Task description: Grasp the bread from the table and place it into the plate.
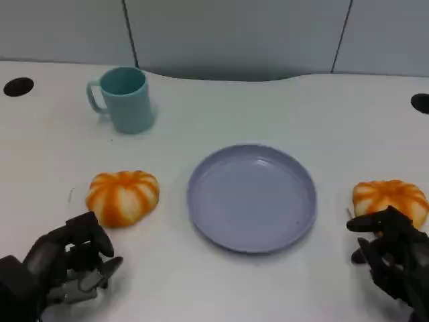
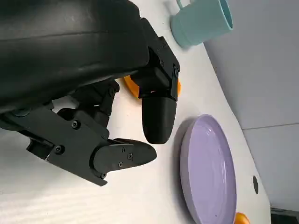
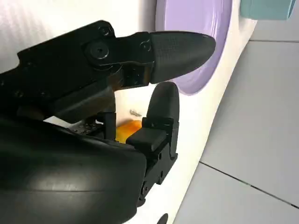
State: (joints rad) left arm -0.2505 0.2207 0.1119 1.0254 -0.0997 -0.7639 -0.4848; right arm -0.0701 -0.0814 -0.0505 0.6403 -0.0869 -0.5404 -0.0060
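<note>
Two orange-and-white striped bread rolls lie on the white table. One bread roll [image 1: 123, 196] is left of the empty purple plate [image 1: 252, 198], the other bread roll [image 1: 391, 198] is right of it. My left hand [image 1: 67, 265] sits just in front of the left roll, fingers bent and nearly closed, holding nothing. My right hand [image 1: 392, 258] is right in front of the right roll, fingers apart with the tips close to it, also holding nothing. An orange sliver of roll [image 2: 130, 87] peeks from behind my left fingers [image 2: 158, 119], and another roll [image 3: 125, 130] shows between my right fingers [image 3: 180, 49].
A teal mug [image 1: 120, 99] stands at the back left, handle pointing left. Dark holes [image 1: 18, 86] mark the table's far left and far right. A grey wall runs behind the table. The plate [image 2: 210, 172] lies beyond my left fingertips.
</note>
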